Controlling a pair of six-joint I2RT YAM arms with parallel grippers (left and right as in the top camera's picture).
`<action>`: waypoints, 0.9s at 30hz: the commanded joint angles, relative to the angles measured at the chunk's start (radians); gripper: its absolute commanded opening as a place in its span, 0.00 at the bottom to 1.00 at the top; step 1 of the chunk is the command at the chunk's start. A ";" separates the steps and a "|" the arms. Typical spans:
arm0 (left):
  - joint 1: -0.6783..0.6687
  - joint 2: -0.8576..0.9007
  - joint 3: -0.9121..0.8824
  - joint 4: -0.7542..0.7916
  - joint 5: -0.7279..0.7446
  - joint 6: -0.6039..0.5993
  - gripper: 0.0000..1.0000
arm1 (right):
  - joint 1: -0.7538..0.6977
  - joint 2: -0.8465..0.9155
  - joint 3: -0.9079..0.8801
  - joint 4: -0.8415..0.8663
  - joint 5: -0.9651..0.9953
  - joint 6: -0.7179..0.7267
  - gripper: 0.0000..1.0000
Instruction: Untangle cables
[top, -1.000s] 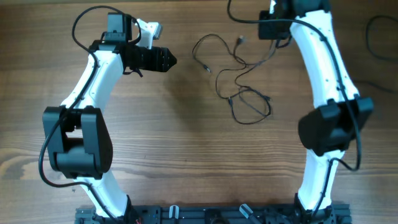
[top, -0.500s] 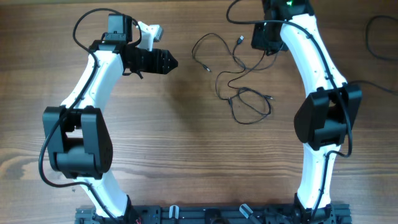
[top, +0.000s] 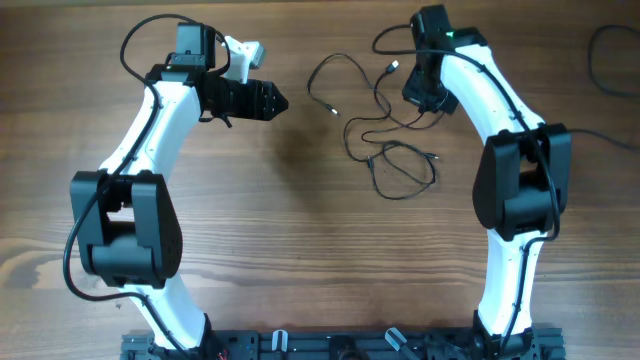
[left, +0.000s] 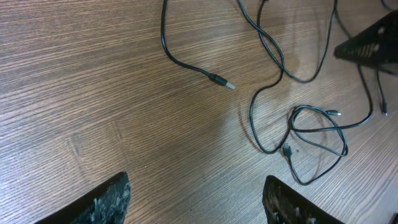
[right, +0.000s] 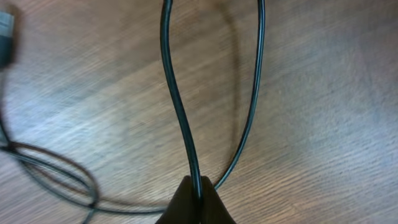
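Cables (right: 180, 118): loose black loops on the wooden bench (top: 300, 230). One strand is pinched in the right claw (right: 198, 190), and the rest lie just beside that claw. Left claw (left: 198, 199) is spread, empty, well apart from the right claw.

Looks like a robotics lab or test bench. Shown by the white-and-black left arm (top: 150, 130) and right arm (top: 500, 110) rising from a black rail (top: 340, 345) at the near edge of a wood-grain table (top: 300, 260), thin black cables (top: 380, 130) loose between them, a thicker lead (top: 592, 55) at the far right corner.
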 joint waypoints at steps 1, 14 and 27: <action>-0.006 -0.038 -0.005 0.000 0.020 0.006 0.70 | -0.005 0.015 -0.030 0.011 0.030 0.042 0.04; -0.021 -0.043 -0.005 0.001 0.020 0.010 0.70 | -0.031 0.015 -0.098 0.017 0.041 0.092 0.51; -0.025 -0.067 -0.005 0.001 0.027 0.010 0.70 | -0.035 0.015 -0.100 0.042 0.045 0.105 0.51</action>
